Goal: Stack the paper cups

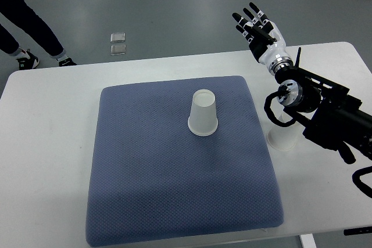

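A second paper cup (pixel 283 139) on the tabletop (pixel 46 143) is mostly hidden behind the right arm (pixel 325 111). A person's legs (pixel 29 24) are cut off by the upper left edge.

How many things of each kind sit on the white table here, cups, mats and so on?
Paper cups: 2, one upside down on the mat, one off the mat's right edge, partly hidden under the right arm
Blue mat: 1
Total: 3
The right hand is open above the table's far edge and holds nothing.
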You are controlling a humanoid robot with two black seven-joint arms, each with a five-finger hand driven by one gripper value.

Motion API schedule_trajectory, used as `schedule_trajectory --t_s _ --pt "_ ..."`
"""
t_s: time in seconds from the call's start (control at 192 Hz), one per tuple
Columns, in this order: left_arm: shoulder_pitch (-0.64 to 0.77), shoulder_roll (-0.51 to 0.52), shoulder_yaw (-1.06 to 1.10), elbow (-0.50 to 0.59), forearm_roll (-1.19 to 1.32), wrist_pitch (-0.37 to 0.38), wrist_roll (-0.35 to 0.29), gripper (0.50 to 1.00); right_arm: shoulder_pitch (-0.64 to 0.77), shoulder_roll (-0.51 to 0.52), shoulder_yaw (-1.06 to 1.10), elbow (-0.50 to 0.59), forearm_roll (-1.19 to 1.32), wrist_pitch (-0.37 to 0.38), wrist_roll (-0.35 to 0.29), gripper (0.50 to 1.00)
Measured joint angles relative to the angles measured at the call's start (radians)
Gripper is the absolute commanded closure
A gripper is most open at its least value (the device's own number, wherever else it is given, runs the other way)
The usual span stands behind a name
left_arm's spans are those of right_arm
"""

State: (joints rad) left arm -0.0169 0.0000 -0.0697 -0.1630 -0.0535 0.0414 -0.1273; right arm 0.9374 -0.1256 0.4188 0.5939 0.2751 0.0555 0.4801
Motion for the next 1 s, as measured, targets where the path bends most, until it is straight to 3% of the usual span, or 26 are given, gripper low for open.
schedule_trajectory --t_s 1.001 --pt "0.008 0.0 0.009 0.012 0.003 0.002 -0.002 0.5 0.001 -0.002 0.001 -0.01 0.0 0.0 0.002 0.585"
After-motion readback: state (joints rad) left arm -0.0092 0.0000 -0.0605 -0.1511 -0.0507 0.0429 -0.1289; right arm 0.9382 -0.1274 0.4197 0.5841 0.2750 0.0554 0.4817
